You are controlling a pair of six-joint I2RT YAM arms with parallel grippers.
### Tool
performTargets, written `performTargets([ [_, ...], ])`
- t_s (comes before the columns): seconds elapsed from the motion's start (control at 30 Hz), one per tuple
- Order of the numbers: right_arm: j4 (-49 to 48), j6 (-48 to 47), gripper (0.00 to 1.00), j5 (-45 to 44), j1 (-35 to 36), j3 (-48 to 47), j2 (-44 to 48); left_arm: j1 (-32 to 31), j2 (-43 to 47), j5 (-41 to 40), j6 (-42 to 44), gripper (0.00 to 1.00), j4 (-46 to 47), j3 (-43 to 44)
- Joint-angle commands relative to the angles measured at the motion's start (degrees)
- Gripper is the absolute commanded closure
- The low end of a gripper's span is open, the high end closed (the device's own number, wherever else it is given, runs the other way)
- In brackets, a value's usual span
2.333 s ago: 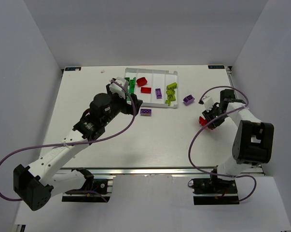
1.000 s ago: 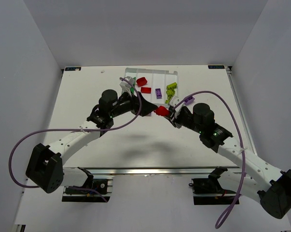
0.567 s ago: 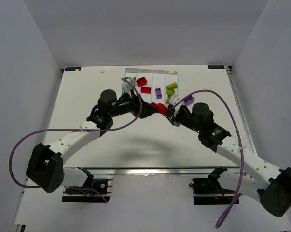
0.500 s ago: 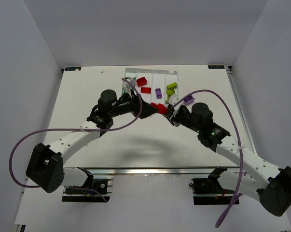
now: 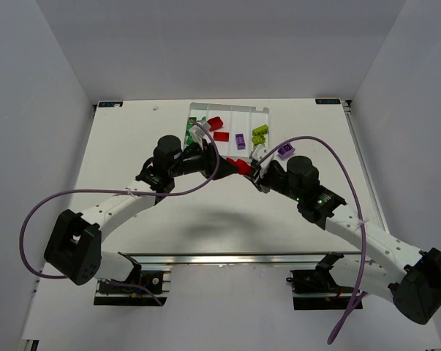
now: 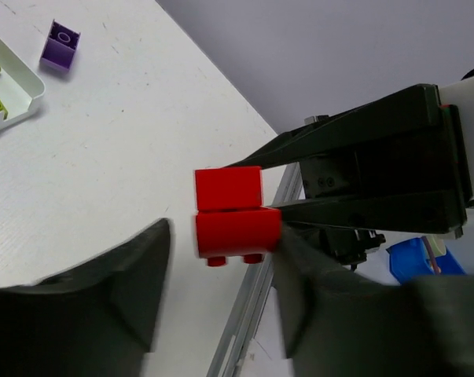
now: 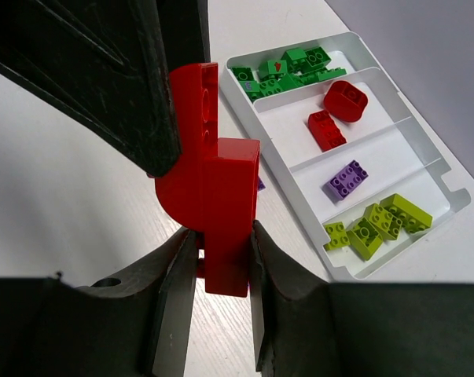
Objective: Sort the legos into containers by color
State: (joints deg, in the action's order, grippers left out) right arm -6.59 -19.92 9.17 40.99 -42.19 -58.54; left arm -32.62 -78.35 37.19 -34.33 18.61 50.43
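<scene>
Legos (image 7: 221, 212), red, over white table (image 5: 118, 146) between white walls (image 5: 44, 73): right fingers (image 7: 174, 298) pinch them, left fingers (image 6: 134, 290) flank loosely.

Robotics lab test cell: white tabletop (image 5: 132, 146) boxed in by plain pale walls (image 5: 30, 110), two robot arms (image 5: 110, 208) clamped to an aluminium rail (image 5: 220, 257), purple cables (image 5: 30, 227) loose.

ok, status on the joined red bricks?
Right tool shut on joined red bricks. Left tool open, straddling their other half, not yet clamped. Tray just beyond, partly sorted. Nothing in the way.
</scene>
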Motion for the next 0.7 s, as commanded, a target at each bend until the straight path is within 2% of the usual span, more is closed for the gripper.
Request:
performTargets([
  [0.0, -3.08, 0.41, 1.00, 0.32, 0.40, -0.08, -0.08, 0.19, 0.91, 1.48, 0.58, 0.44, 0.81, 1.95],
  [0.1, -3.08, 0.32, 1.00, -0.20, 0.32, 0.09, -0.17, 0.19, 0.65, 1.92, 0.93, 0.63, 0.73, 2.04],
  [0.17, -3.08, 0.32, 1.00, -0.38, 0.40, 0.18, -0.17, 0.19, 0.21, 1.92, 1.28, 0.73, 0.46, 2.12],
  [0.2, -3.08, 0.32, 1.00, -0.55, 0.40, 0.36, -0.25, 0.19, -0.05, 1.83, 1.54, 0.81, 0.46, 2.04],
  [0.3, -3.17, 0.59, 1.00, -0.99, 0.23, 0.10, -0.69, 0.19, -1.02, 1.92, 2.33, 0.85, -0.15, 2.30],
  [0.47, -2.99, 0.59, 1.00, -2.22, -0.12, -0.08, -1.39, 0.19, -1.55, 1.75, 5.31, 0.99, -3.05, 3.18],
  [0.67, -2.99, 0.85, 1.00, -3.10, -1.97, -0.43, -2.01, 0.19, -0.05, 0.08, 7.95, 1.00, -5.69, 3.70],
])
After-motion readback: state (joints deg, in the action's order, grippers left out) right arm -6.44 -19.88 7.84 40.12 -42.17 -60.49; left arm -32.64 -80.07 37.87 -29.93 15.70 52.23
